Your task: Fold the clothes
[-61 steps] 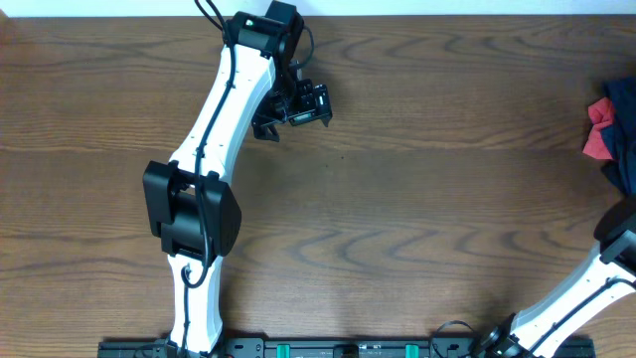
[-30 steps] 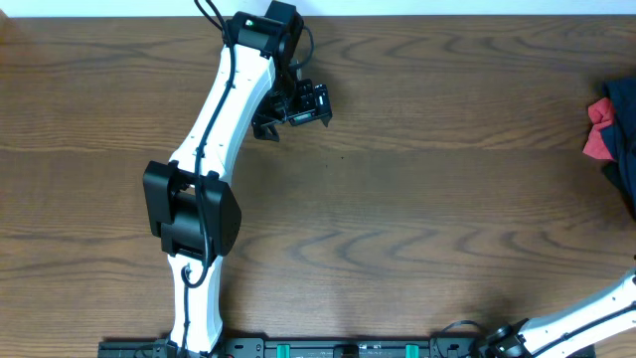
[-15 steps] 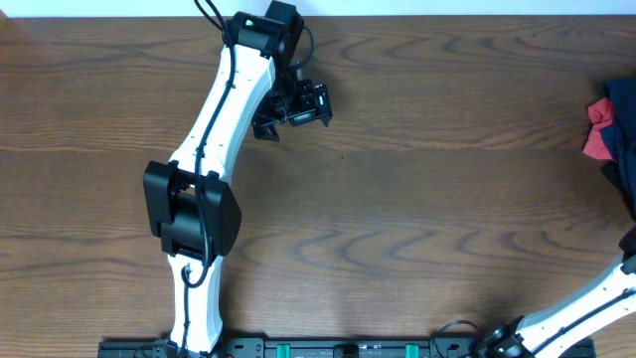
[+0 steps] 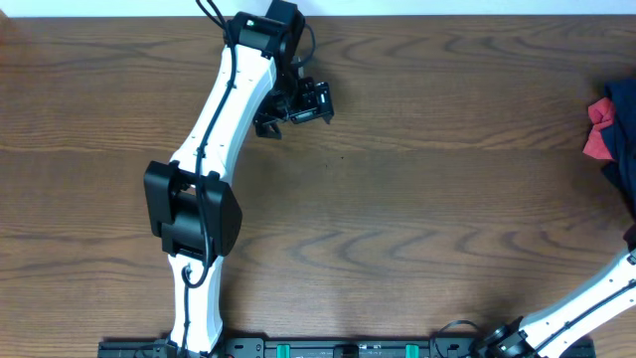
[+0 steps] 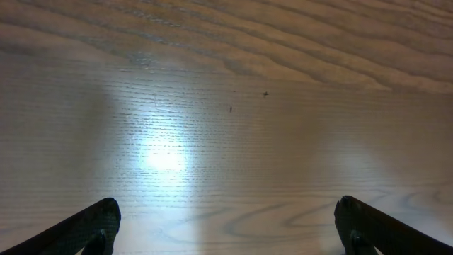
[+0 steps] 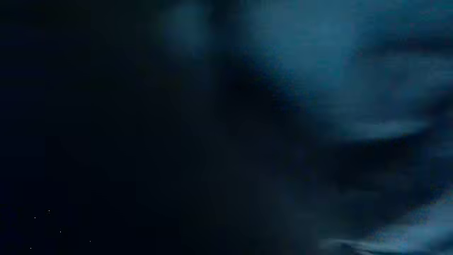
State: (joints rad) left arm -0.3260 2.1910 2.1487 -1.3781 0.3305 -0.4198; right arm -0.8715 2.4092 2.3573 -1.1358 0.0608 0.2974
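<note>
1. Left arm (image 4: pixel 214 169): it runs from the lower left of the overhead frame up to the upper centre-left. The left claw (image 4: pixel 291 107) hangs over bare wood. In the left wrist view its fingertips (image 5: pixel 92 223) sit at opposite lower corners of the frame, spread wide, with nothing between them.

2. Surface (image 4: pixel 417 199): brown wood grain. I see no fabric on it from the left claw across to the far right edge.

3. The clothes (image 4: pixel 624 149): a bunched navy heap at the right edge of the overhead frame, cut off by the border, with a red cloth (image 4: pixel 599 134) against its left side. The visible strip runs top to bottom along the edge. I cannot tell the true long axis, because the garment is crumpled and partly out of frame.

4. Right arm (image 4: pixel 586 303): it rises from the lower right and leaves the frame just below the heap. The right claw is pressed together. Its wrist view shows only blurred navy cloth, so I cannot confirm a pinch.

5. Governing relation: the clothes lie well apart from the left claw, to its right, and the right arm is nearer. I judge the garment must come to centre before folding.
</note>
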